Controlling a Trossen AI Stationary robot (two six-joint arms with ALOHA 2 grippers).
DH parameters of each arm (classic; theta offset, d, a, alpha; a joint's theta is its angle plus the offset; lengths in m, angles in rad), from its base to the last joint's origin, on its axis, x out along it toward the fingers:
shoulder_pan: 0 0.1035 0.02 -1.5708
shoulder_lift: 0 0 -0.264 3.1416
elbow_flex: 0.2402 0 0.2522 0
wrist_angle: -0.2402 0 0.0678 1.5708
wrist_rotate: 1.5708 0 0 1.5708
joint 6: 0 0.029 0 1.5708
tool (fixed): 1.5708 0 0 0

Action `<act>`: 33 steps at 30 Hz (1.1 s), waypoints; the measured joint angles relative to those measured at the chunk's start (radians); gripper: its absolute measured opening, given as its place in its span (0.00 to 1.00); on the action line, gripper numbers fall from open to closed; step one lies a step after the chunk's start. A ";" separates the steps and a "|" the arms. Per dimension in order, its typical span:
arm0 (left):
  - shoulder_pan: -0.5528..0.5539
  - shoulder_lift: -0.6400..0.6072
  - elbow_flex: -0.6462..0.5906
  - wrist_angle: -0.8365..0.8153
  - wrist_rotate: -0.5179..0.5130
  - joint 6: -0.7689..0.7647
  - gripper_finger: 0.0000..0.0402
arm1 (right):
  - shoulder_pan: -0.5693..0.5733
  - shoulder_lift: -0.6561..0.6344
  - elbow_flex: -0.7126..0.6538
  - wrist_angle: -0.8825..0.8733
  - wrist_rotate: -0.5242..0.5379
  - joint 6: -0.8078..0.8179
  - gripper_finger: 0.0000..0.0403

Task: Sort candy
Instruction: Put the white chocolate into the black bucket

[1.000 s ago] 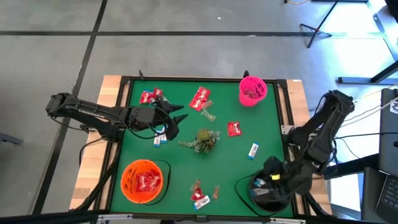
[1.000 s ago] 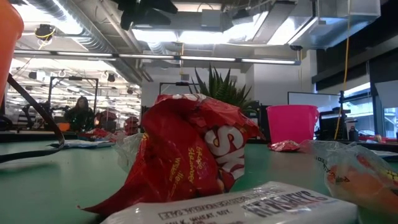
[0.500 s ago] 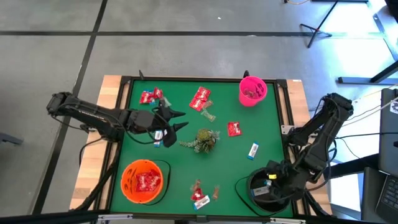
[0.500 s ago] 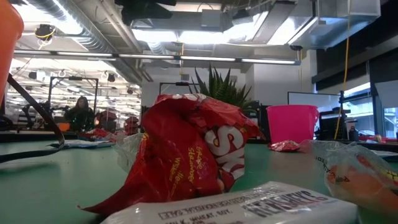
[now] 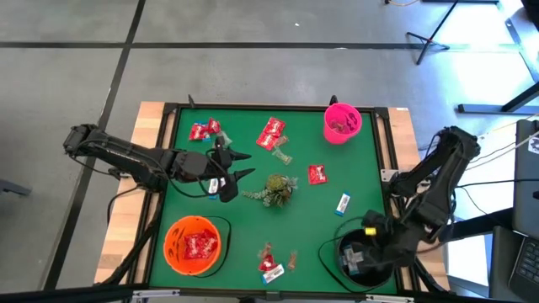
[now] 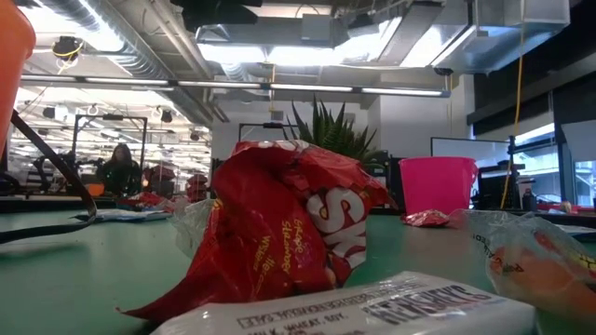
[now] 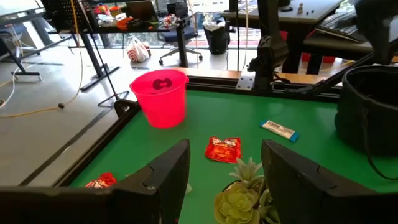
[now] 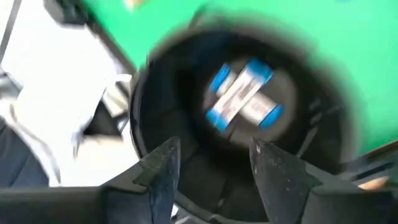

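The candy lies scattered on the green table: red packets, a white-and-blue packet, and small pieces near the front edge. My left gripper hovers open over the table's left middle, level, with nothing between its fingers; a white-and-blue packet lies just beside it. My right gripper stands open above the black bowl at the near right, pointing down into it. White-and-blue packets lie on the bowl's bottom.
An orange bowl with red packets stands near left, and a pink bowl stands far right. A green leafy sprig lies mid-table. A raised dark frame runs round the table. In the low view a red packet fills the foreground.
My right gripper has rolled about its own line and tipped over the black bowl, opening partway. My left gripper has rolled slightly in place. The candy on the table has not moved.
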State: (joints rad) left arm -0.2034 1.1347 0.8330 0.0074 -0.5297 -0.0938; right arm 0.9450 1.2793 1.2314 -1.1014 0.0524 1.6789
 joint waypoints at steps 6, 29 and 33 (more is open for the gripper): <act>0.000 0.000 0.000 -0.004 -0.002 0.030 0.47 | -0.128 -0.001 0.159 -0.276 0.163 -0.092 0.48; 0.025 -0.050 -0.185 0.215 0.103 0.044 0.47 | -0.676 0.000 -0.322 -0.004 -0.128 -0.446 0.55; 0.017 -0.049 -0.185 0.214 0.102 0.044 0.47 | -0.715 0.000 -0.413 0.074 -0.154 -0.457 0.67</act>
State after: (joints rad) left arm -0.1864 1.0855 0.6476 0.2211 -0.4274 -0.0498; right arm 0.2298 1.2789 0.8181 -1.0277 -0.1012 1.2215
